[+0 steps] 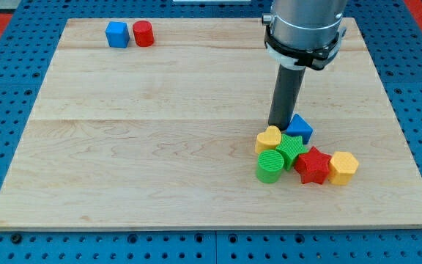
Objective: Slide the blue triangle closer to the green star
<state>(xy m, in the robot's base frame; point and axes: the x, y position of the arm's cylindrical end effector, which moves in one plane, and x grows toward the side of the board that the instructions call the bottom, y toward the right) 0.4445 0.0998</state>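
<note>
Item 1, tool: my tip (pixel 279 127), the lower end of a straight dark rod hanging from a grey cylindrical arm body at the view's top. It is a plain rod with nothing to open or close, and it holds nothing. The tip stands just to the view's left of the blue triangle (pixel 300 129), touching it or very nearly so; contact cannot be told for certain.

Item 2, landmark: green star (pixel 291 149), lying in the cluster toward the view's lower right of the wooden board (pixel 160 147). All places below are given from this star.

Item 3: blue triangle, directly above the star toward the view's top, its lower edge touching the star or just beside it.

Item 4: yellow block (pixel 269 138), rounded, heart-like, to the star's upper left, touching it.

Item 5: green cylinder (pixel 269 166), to the star's lower left, touching it.

Item 6: red star (pixel 313 164), to the star's lower right, pressed against it.

Item 7: yellow hexagonal block (pixel 343 167), beyond the red star on the view's right, touching that red star.

Item 8: blue cube (pixel 117 34) and red cylinder (pixel 143 34), side by side, well apart from the star, far to the view's upper left near the board's top edge.
</note>
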